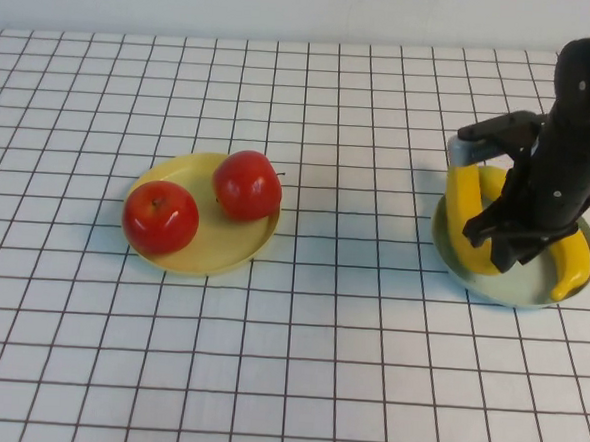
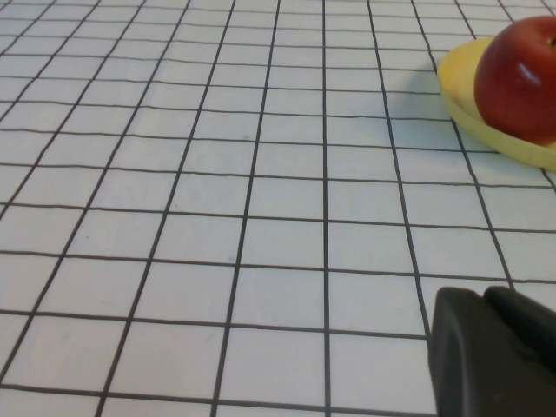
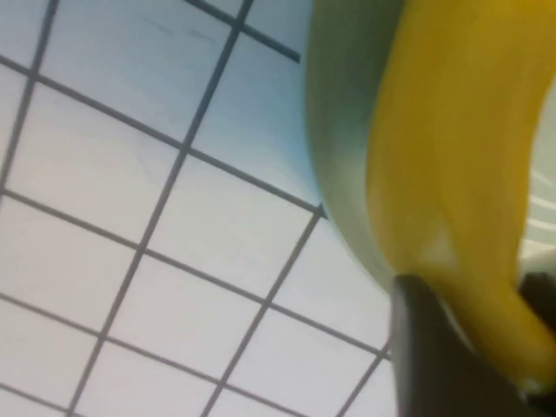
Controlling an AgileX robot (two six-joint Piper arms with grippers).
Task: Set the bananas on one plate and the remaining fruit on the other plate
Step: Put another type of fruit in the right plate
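Two red apples (image 1: 161, 216) (image 1: 247, 185) sit on the pale yellow plate (image 1: 207, 261) at the left. Two yellow bananas (image 1: 463, 206) (image 1: 573, 263) lie in the pale blue-green plate (image 1: 501, 289) at the right. My right gripper (image 1: 499, 244) is low over that plate, its dark fingers closed on the near end of the left banana (image 3: 452, 130); the plate's rim (image 3: 339, 104) shows beside it. My left gripper (image 2: 486, 300) is shut and empty above bare cloth, with one apple (image 2: 521, 78) and the yellow plate (image 2: 469, 104) ahead of it. The left arm is outside the high view.
A white cloth with a black grid (image 1: 346, 364) covers the whole table. A pale wall runs along the far edge (image 1: 288, 10). Nothing else stands on the cloth between the two plates.
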